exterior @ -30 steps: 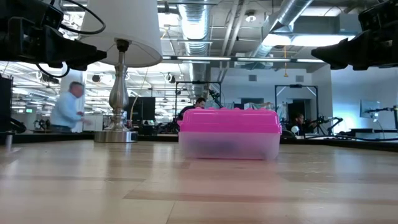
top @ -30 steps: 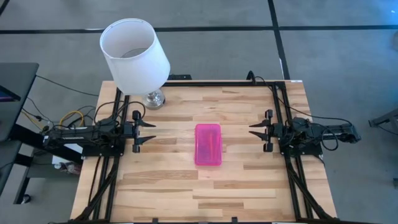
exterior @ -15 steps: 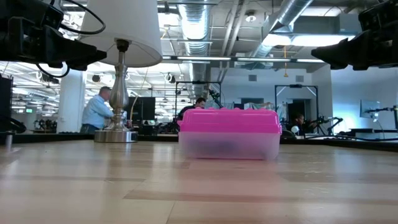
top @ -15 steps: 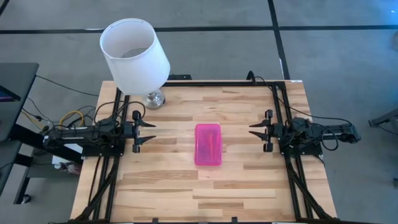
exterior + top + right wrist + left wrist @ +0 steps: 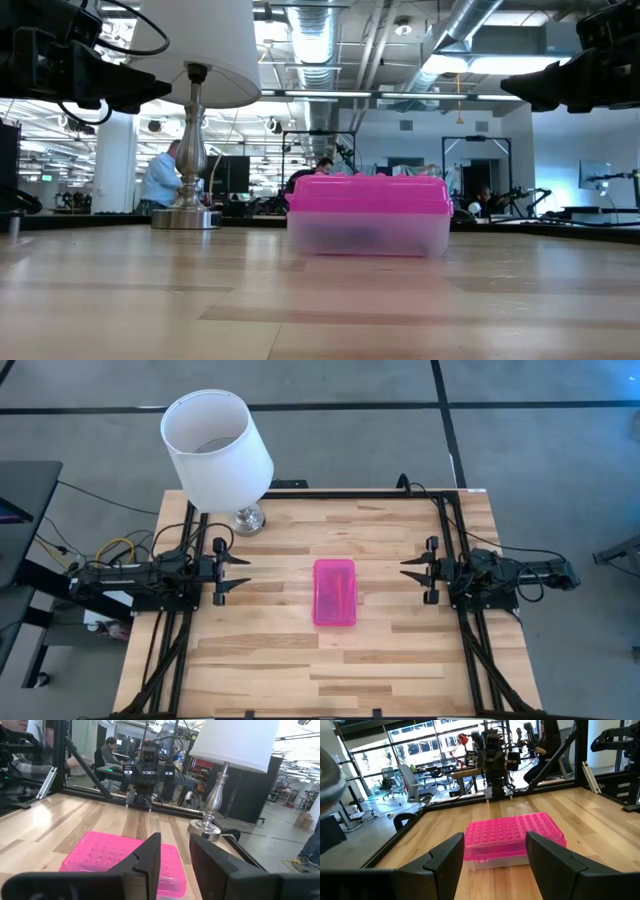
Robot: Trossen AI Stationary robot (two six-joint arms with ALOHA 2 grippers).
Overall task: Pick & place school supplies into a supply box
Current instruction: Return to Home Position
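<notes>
As we look straight down on the bench (image 5: 300, 660), we see the supply box (image 5: 334, 592) lying near its centre, with its long side running from near to far. Its pink lid (image 5: 368, 195) is closed on the clear base (image 5: 368, 235), and from the low view we cannot tell what is inside, because the base looks cloudy. No supplies lie loose on the wood.

At the left edge of the bench the left tool (image 5: 245, 572) hangs above the surface and points to the right, towards the box, well apart from it. Its two dark fingers (image 5: 445, 862) are spread, holding nothing, and the box shows in the gap between them in the left wrist view. At the right edge the right tool (image 5: 405, 573) points to the left, also well apart from the box. Its fingers (image 5: 150, 855) are separated too, with a narrower gap, and they hold nothing. The box is therefore between the two tools, touched by neither.

On the far left corner of the bench stands a lamp (image 5: 215, 445) with a white shade and a silver foot. In the room behind, the low view shows a person (image 5: 162, 180) in a light blue shirt, just left of the lamp's stem.
</notes>
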